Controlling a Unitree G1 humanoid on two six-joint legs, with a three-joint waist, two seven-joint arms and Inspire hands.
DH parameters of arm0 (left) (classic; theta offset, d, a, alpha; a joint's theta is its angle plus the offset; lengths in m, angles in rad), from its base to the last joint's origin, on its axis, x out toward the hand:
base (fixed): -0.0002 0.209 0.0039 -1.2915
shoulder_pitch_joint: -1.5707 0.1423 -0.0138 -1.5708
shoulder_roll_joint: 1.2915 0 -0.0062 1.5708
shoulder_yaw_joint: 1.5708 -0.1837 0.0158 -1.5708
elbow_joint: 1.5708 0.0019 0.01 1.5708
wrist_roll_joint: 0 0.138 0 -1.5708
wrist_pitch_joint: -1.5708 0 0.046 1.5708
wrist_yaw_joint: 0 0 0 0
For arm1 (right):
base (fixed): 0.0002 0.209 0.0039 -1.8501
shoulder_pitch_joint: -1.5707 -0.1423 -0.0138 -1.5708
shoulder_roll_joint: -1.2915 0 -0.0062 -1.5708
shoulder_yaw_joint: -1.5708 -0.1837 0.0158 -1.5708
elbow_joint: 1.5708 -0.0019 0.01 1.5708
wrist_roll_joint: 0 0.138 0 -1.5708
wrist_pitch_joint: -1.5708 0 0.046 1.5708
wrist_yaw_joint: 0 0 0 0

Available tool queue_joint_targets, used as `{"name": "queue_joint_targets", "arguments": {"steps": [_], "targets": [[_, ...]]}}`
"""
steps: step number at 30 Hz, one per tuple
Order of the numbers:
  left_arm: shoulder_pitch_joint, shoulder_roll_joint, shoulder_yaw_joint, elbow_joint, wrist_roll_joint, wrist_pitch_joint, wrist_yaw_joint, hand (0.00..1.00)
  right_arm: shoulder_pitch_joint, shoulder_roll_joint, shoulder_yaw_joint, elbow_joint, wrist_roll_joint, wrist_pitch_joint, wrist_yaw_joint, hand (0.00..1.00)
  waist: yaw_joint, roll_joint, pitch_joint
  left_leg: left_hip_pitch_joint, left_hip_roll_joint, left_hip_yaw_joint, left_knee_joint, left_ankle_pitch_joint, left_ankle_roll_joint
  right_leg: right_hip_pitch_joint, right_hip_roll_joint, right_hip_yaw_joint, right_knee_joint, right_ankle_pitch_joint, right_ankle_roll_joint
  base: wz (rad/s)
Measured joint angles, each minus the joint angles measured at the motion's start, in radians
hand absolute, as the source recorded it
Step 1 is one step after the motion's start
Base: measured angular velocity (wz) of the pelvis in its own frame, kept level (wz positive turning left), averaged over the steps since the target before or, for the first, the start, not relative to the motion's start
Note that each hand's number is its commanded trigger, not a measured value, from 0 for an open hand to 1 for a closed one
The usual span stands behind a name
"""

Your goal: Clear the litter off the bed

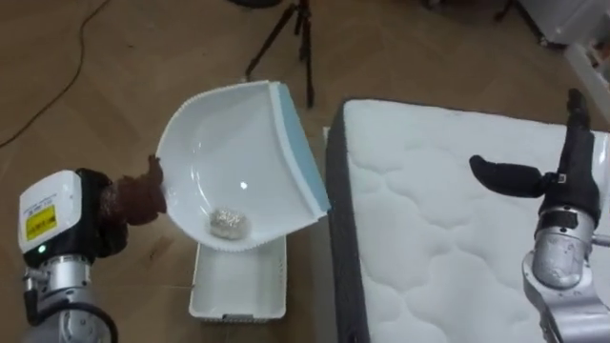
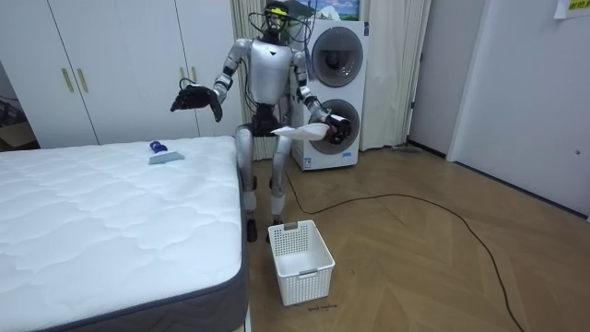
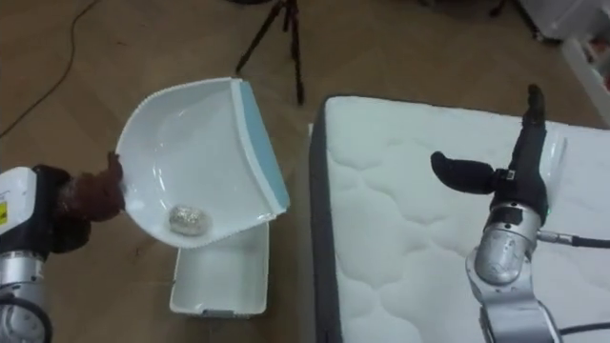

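White dustpan (image 1: 224, 143) over basket (image 1: 238, 291)
Gripped by the left hand (image 1: 141, 195), wad (image 1: 227, 222) near its rounded edge; right hand (image 1: 562, 176) relaxed over bed (image 1: 429, 248).

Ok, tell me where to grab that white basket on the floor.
Take the basket by a short-end rim, coming from above: it stands upright and open-topped beside the mattress corner, its thin top edge free all round for fingers to hook over.
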Motion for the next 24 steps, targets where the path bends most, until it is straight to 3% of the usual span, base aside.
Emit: {"name": "queue_joint_targets", "arguments": {"steps": [1,3,4,5,6,8,9,11,13,17,18,20,22,24], "targets": [[-0.001,0.0,0.001,-0.001,-0.001,0.0,0.0,1.0,0.002,-0.001,0.0,0.0,-0.005,0.002,0.002,0.0,0.001,0.021,0.0094,-0.007,0.001,-0.015,0.001,0.0,0.0,0.002,0.003,-0.002,-0.006,0.0,-0.001,0.59],[-0.001,-0.009,0.009,0.011,-0.001,0.0,0.0,1.0,0.004,0.0,0.001,0.001,-0.023,0.004,0.01,0.0,0.002,0.036,0.0088,-0.066,0.058,0.202,0.014,-0.009,0.01,0.012,-0.025,-0.048,-0.007,-0.042,-0.003,0.63],[-0.001,-0.023,0.01,0.025,-0.004,-0.002,0.0,1.0,0.005,-0.001,0.001,0.002,-0.021,0.004,0.015,0.0,0.005,0.059,0.0048,-0.116,0.129,0.413,0.058,-0.044,0.04,0.017,-0.03,-0.086,0.016,-0.091,-0.006,0.52],[0.007,-0.03,0.007,0.035,-0.007,-0.002,0.0,1.0,0.011,0.004,0.006,0.003,-0.015,0.004,0.022,0.0,0.013,0.072,0.0007,-0.123,0.154,0.492,0.085,-0.071,0.05,0.011,-0.031,-0.094,0.061,-0.126,-0.002,0.43],[0.014,-0.029,0.007,0.038,-0.008,-0.001,0.001,1.0,0.017,0.005,0.018,0.003,-0.007,0.004,0.034,0.0,0.032,0.062,-0.0068,-0.111,0.133,0.47,0.081,-0.074,0.044,-0.006,-0.038,-0.09,0.1,-0.154,0.001,0.28],[0.016,-0.029,0.001,0.038,-0.008,0.0,0.001,1.0,0.032,0.004,0.023,0.006,0.007,0.003,0.058,0.0,0.028,0.036,-0.014,-0.095,0.104,0.429,0.054,-0.062,0.025,-0.011,-0.048,-0.081,0.1,-0.166,-0.002,0.47],[0.016,-0.029,-0.001,0.041,-0.008,0.0,0.001,1.0,0.033,0.003,0.025,0.013,0.008,0.003,0.063,0.0,0.034,0.03,-0.0147,-0.09,0.104,0.428,0.049,-0.06,0.022,-0.007,-0.053,-0.082,0.099,-0.163,-0.003,0.44],[0.021,-0.029,-0.011,0.08,-0.007,0.0,0.002,1.0,0.032,0.004,0.044,0.067,0.009,-0.016,0.074,0.0,0.063,0.024,-0.0127,-0.061,0.104,0.415,0.052,-0.065,0.024,0.031,-0.042,-0.086,0.093,-0.156,0.002,0.18],[0.023,-0.029,-0.013,0.115,-0.008,0.0,0.004,1.0,0.032,0.005,0.056,0.117,0.006,-0.039,0.081,0.0,0.063,0.026,-0.0107,-0.048,0.101,0.395,0.042,-0.065,0.025,0.049,-0.042,-0.088,0.079,-0.15,0.003,0.25],[0.02,-0.029,-0.02,0.174,-0.031,-0.002,0.009,1.0,0.028,0.004,0.082,0.193,0.005,-0.048,0.077,0.0,0.058,0.042,-0.0036,-0.085,0.093,0.369,0.042,-0.059,0.026,0.017,-0.043,-0.121,0.082,-0.153,0.001,0.17],[0.015,-0.029,-0.021,0.182,-0.031,-0.005,0.01,1.0,0.028,0.004,0.082,0.201,0.004,-0.048,0.074,0.0,0.058,0.045,-0.0042,-0.097,0.092,0.368,0.043,-0.056,0.031,0.012,-0.042,-0.123,0.084,-0.155,0.001,0.13],[-0.039,-0.027,-0.025,0.247,-0.029,-0.009,0.011,1.0,0.027,0.004,0.085,0.237,0.0,-0.049,0.073,0.0,0.058,0.059,-0.0049,-0.136,0.088,0.357,0.038,-0.029,0.085,-0.03,-0.042,-0.147,0.095,-0.161,-0.004,0.15],[-0.084,-0.014,-0.035,0.298,-0.029,-0.012,0.011,1.0,0.025,0.004,0.099,0.265,-0.015,-0.049,0.076,0.0,0.058,0.06,-0.0044,-0.156,0.087,0.359,0.039,-0.023,0.091,-0.062,-0.045,-0.152,0.116,-0.168,-0.004,0.05],[-0.113,0.017,-0.061,0.331,-0.03,-0.013,0.01,1.0,0.023,0.004,0.12,0.306,-0.023,-0.055,0.081,0.0,0.054,0.061,-0.004,-0.158,0.086,0.358,0.041,-0.02,0.094,-0.079,-0.054,-0.143,0.138,-0.171,-0.001,0.0]]}}
